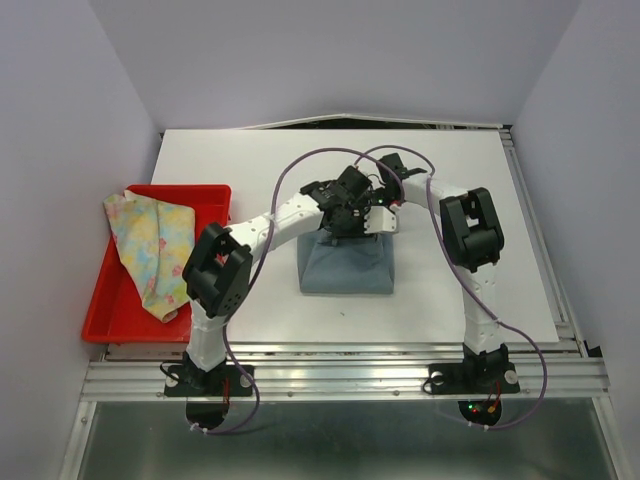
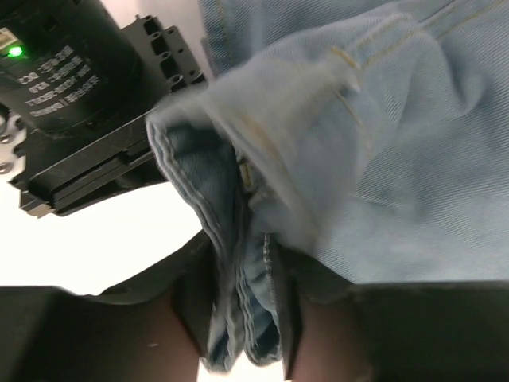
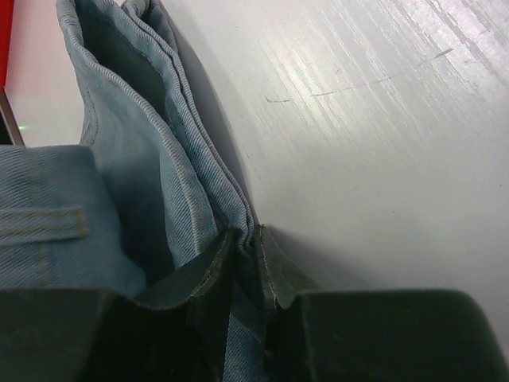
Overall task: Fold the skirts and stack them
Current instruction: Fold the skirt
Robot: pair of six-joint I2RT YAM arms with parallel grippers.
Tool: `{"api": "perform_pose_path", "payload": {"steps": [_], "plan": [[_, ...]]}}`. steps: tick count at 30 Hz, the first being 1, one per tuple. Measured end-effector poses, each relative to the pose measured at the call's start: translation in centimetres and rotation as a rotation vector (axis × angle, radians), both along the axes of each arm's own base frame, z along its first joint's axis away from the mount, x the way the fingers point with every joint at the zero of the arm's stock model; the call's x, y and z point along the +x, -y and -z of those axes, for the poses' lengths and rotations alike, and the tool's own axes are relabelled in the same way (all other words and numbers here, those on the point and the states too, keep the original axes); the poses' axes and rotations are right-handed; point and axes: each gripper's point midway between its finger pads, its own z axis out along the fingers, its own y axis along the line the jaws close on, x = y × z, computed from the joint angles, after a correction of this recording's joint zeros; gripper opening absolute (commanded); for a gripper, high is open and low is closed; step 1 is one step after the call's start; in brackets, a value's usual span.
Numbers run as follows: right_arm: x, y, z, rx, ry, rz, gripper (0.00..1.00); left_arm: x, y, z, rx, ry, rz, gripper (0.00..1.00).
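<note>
The tray (image 1: pixel 100 322) sits at the left edge of the worktop (image 1: pixel 450 290). The floral skirt (image 1: pixel 150 240) lies in the tray, its far corner overlapping the far-left rim. The denim skirt (image 1: pixel 345 268) lies folded on the worktop near centre, right of the tray and well apart from it. Both arms meet over its far edge, one from each side. The left fingers (image 2: pixel 189 314) flank a layered edge of the denim skirt. The right fingers (image 3: pixel 280 274) pinch another layered edge, low over the worktop, which lies bare to their right.
</note>
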Motion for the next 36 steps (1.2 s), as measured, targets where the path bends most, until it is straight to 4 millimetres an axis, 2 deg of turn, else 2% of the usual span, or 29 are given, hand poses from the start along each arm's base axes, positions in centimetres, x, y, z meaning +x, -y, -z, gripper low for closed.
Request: {"api": "perform_pose_path", "payload": {"steps": [1,4,5,7,8,10,11,12,13,15,17,18,19,21,22,24,25,26,27,29,31,33,36], "plan": [[0.0,0.0,0.0,-0.001,-0.002,0.001,0.23,0.2,0.0,-0.1,0.001,0.008,-0.002,0.68],[-0.1,0.0,0.0,-0.003,-0.006,0.002,0.25,0.4,-0.2,-0.3,-0.001,0.015,-0.013,0.71],[-0.1,0.1,0.0,-0.008,-0.008,0.003,0.28,0.4,-0.3,-0.6,-0.003,0.018,-0.019,0.89],[0.0,0.1,-0.2,-0.017,-0.01,0.009,0.3,0.5,-0.4,-1.5,-0.018,0.03,-0.029,0.9],[0.3,0.2,-0.3,-0.03,-0.001,0.015,0.33,0.4,-0.5,-2.5,-0.035,0.042,-0.035,0.99],[1.1,0.2,-0.6,-0.058,0.022,0.032,0.43,0.2,-0.7,-4.7,-0.074,0.071,-0.053,0.99],[1.9,0.2,-1.1,-0.07,0.043,0.045,0.47,0.1,-0.9,-6.3,-0.107,0.096,-0.064,0.99],[3.0,0.2,-2.0,-0.08,0.076,0.063,0.56,-0.4,-1.4,-8.1,-0.145,0.117,-0.083,0.98],[4.0,0.2,-2.7,-0.085,0.1,0.082,0.59,-0.9,-1.9,-10.0,-0.189,0.141,-0.106,0.99],[6.2,0.1,-5.1,-0.08,0.169,0.121,0.63,-1.6,-2.5,-12.3,-0.248,0.169,-0.129,0.99],[8.6,0.3,-7.8,-0.075,0.244,0.165,0.64,-2.7,-3.7,-16.0,-0.38,0.209,-0.193,0.96],[10.5,0.8,-10.3,-0.062,0.311,0.203,0.64,-3.0,-4.0,-16.9,-0.428,0.212,-0.22,0.94],[11.2,1.2,-11.4,-0.057,0.342,0.222,0.64,-3.6,-4.7,-17.9,-0.491,0.205,-0.264,0.91],[11.8,2.3,-13.8,-0.053,0.391,0.256,0.61,-4.4,-5.2,-18.0,-0.571,0.147,-0.309,0.81],[11.5,3.2,-15.5,-0.048,0.41,0.275,0.6,-4.7,-5.6,-17.4,-0.614,0.094,-0.351,0.78],[10.1,4.3,-17.6,-0.035,0.414,0.296,0.57,-5.0,-5.8,-15.4,-0.68,-0.022,-0.428,0.72],[9.1,4.5,-18.2,-0.021,0.407,0.3,0.57,-5.1,-6.2,-13.6,-0.702,-0.1,-0.482,0.7],[6.8,4.8,-19.3,0.004,0.382,0.304,0.57,-5.2,-6.3,-12.3,-0.728,-0.169,-0.529,0.68],[4.8,4.5,-19.7,0.04,0.33,0.306,0.59,-5.4,-6.5,-10.2,-0.771,-0.267,-0.592,0.67],[1.7,4.0,-20.1,0.092,0.254,0.301,0.61,-6.0,-6.9,-7.8,-0.811,-0.391,-0.677,0.66],[-2.1,3.3,-19.1,0.181,0.133,0.294,0.64,-6.7,-6.7,-5.4,-0.863,-0.53,-0.759,0.7],[-4.7,2.6,-16.4,0.227,0.002,0.296,0.67,-7.1,-5.5,-4.5,-0.912,-0.633,-0.782,0.71],[-7.3,2.6,-11.1,0.234,-0.184,0.338,0.66,-6.1,-3.7,-3.9,-0.975,-0.735,-0.79,0.71]]}}
